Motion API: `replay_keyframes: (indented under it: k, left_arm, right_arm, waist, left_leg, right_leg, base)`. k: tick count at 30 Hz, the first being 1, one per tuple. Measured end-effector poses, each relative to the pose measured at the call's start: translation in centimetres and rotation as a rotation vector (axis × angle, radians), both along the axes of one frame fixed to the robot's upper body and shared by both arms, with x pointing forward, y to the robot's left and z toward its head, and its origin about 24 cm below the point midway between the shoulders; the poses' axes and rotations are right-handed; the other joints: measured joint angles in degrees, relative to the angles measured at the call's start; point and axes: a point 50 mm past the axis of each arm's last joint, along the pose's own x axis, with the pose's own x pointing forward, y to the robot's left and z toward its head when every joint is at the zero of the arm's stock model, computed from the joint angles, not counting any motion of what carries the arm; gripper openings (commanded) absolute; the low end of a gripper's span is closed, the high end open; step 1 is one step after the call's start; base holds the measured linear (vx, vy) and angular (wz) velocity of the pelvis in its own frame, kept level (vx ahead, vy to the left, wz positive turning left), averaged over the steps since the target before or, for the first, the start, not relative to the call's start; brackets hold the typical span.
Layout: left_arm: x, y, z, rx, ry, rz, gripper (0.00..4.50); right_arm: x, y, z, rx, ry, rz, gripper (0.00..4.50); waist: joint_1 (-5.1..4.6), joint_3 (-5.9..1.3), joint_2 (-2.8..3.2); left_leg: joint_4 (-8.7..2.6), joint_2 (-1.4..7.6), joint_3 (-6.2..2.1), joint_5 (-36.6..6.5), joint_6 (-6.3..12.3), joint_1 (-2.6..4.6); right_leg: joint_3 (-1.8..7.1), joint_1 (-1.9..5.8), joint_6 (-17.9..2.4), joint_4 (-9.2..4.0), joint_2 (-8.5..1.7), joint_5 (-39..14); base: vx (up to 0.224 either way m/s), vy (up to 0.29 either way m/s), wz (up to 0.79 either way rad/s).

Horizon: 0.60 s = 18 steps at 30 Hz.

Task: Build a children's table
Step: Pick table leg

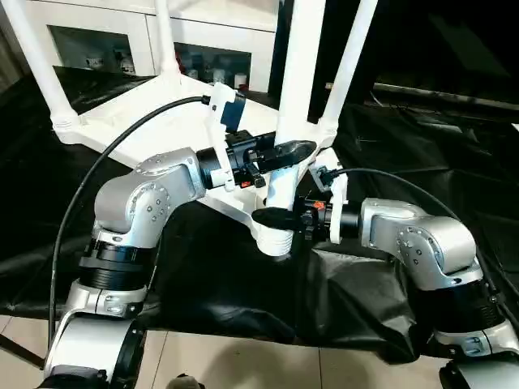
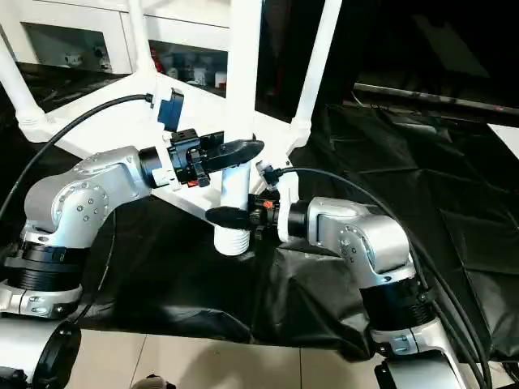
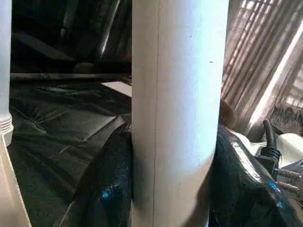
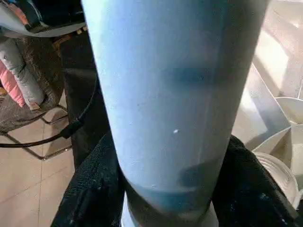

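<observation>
Black crinkled cloth covers the large table [image 1: 454,162], on which the children's table top [image 1: 138,121] lies underside up, three smooth white tubular legs already standing in its far corner sockets. The fourth leg [image 1: 296,89] is upright at the near corner socket [image 1: 276,239]. The left gripper [image 1: 285,151] pinches it higher up and the right gripper [image 1: 276,217] lower down, apparently to steady it for seating; its threaded end seems not fully home.

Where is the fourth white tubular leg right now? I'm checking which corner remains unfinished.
In the head views, the fourth white tubular leg stands upright at the white tabletop's near corner, gripped by the left gripper above and the right gripper just over the leg's ribbed end.
</observation>
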Motion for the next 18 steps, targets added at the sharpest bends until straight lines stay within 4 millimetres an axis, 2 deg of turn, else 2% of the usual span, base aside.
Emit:
replay_keyframes:
  k: [2,3,5,7,11,15,18]
  left_arm:
    - [0.0,0.0,0.0,-0.001,0.0,0.001,1.85]
    - [0.0,0.0,0.0,-0.002,-0.001,0.004,2.2]
    - [0.0,0.1,0.0,-0.002,-0.003,0.005,2.55]
    - [0.0,0.1,0.0,-0.003,0.001,-0.003,2.58]
    - [-0.2,0.2,0.3,-0.024,-0.013,-0.004,2.96]
    - [0.1,0.2,0.8,-0.13,-0.065,0.065,3.18]
    - [0.5,1.2,1.7,-0.25,-0.116,0.14,3.18]
  right_arm:
    - [0.0,0.0,0.0,0.0,-0.004,-0.001,1.94]
    - [0.0,0.0,0.0,0.0,-0.008,-0.003,1.94]
    - [0.1,0.0,0.0,0.001,-0.015,-0.006,1.94]
    - [0.1,0.2,-0.1,0.006,-0.013,-0.007,1.94]
    - [0.3,0.5,0.1,0.026,-0.04,-0.017,1.93]
    - [1.0,0.4,0.5,0.091,-0.061,-0.106,1.93]
    - [1.5,-0.4,1.0,0.128,-0.093,-0.196,1.93]
  waist:
    - [0.0,0.0,0.0]
    - [0.0,0.0,0.0]
    - [0.0,0.0,0.0]
    - [0.0,0.0,0.0]
    - [0.0,0.0,0.0]
    - [0.2,0.0,0.0]
    - [0.28,0.0,0.0]
  left_leg:
    - [0.0,0.0,0.0,0.0,0.0,0.0]
    - [0.0,0.0,0.0,0.0,0.0,0.0]
    - [0.0,0.0,0.0,0.0,0.0,0.0]
    - [0.0,0.0,0.0,0.0,0.0,0.0]
    - [0.0,0.0,0.0,0.0,0.0,0.0]
    - [0.03,0.0,0.0,0.0,0.0,-0.01]
    - [0.03,0.0,0.0,0.0,0.0,0.01]
  right_leg:
    - [0.0,0.0,0.0,0.0,0.0,0.0]
    - [0.0,0.0,0.0,0.0,0.0,0.0]
    - [0.0,0.0,0.0,0.0,0.0,0.0]
    - [0.0,0.0,0.0,0.0,0.0,0.0]
    - [0.0,0.0,0.0,0.0,0.0,0.0]
    - [0.0,0.02,-0.01,0.01,-0.01,0.01]
    - [0.0,0.01,-0.01,0.03,-0.01,0.01]
  base:
    - [0.0,0.0,0.0]
    - [0.0,0.0,0.0]
    - [0.0,0.0,0.0]
    - [0.0,0.0,0.0]
    - [0.0,0.0,0.0]
    - [0.0,0.0,0.0]
    - [0.0,0.0,0.0]
